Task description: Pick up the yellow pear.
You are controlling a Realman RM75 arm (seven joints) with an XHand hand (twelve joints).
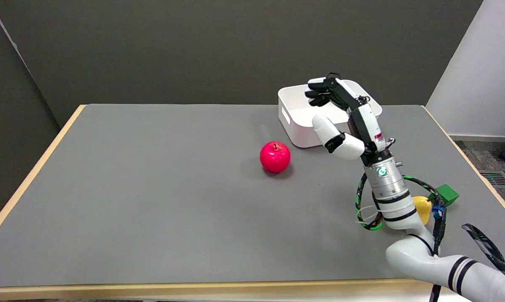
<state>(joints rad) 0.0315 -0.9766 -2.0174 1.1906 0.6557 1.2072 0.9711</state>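
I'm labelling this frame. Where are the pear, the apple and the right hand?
pear (424,208): head view, yellow side showing behind the forearm.
apple (274,157): head view, middle of its red body.
right hand (344,121): head view, its middle.

Low in the right of the frame, the yellow pear (423,207) is partly hidden behind the right arm's forearm; a good part of it shows. The green block (447,194) beside it perhaps touches it. The white bin (296,126) is partly covered by the right hand (346,119).
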